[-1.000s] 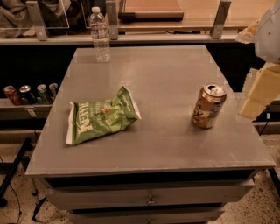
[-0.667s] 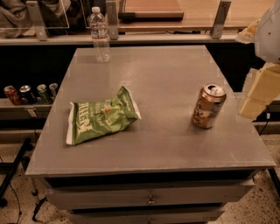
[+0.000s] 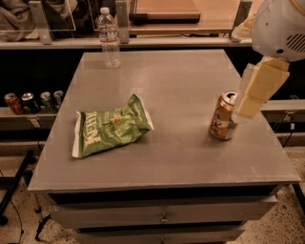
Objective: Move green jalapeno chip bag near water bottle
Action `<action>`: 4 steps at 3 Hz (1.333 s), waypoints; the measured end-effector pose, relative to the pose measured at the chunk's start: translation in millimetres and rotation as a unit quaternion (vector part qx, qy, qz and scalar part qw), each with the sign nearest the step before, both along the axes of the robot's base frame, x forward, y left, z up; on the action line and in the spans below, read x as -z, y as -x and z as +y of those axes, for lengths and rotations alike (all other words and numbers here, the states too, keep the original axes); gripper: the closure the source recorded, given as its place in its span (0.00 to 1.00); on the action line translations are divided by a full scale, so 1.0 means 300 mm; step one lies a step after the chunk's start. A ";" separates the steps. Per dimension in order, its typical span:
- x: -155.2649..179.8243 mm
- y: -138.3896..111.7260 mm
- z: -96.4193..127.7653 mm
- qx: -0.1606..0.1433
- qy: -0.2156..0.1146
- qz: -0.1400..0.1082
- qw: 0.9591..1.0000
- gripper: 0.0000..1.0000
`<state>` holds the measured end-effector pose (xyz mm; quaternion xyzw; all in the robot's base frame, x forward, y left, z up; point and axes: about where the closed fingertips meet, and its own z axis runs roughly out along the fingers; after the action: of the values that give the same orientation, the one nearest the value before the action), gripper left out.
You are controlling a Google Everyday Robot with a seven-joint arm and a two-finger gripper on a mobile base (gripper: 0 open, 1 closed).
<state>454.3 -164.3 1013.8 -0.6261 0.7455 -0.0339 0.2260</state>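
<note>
The green jalapeno chip bag (image 3: 112, 132) lies flat and crinkled on the left front part of the grey table (image 3: 167, 76). The water bottle (image 3: 109, 38), clear with a white cap, stands upright at the table's far left edge. My gripper (image 3: 257, 93), pale yellow, hangs from the white arm at the right edge of the view, just right of an orange-brown drink can (image 3: 223, 116) and overlapping its right side. It is far from the bag and holds nothing that I can see.
Several drink cans (image 3: 33, 101) stand on a low shelf left of the table. A shelf with wooden boards (image 3: 167, 9) runs behind the table. Drawers (image 3: 164, 217) sit under the tabletop.
My gripper has moved left and slightly up, closer to the orange-brown can. The bag, bottle and can have not moved.
</note>
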 end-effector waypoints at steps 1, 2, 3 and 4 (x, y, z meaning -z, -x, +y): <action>0.017 -0.050 0.115 -0.031 -0.038 0.006 0.999 0.00; 0.097 -0.115 0.256 -0.057 -0.085 0.027 0.994 0.00; 0.100 -0.120 0.260 -0.057 -0.088 0.027 0.994 0.00; 0.131 -0.157 0.316 -0.078 -0.103 0.022 0.991 0.00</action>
<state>501.5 -69.5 974.3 -0.6562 0.6988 0.0742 0.2749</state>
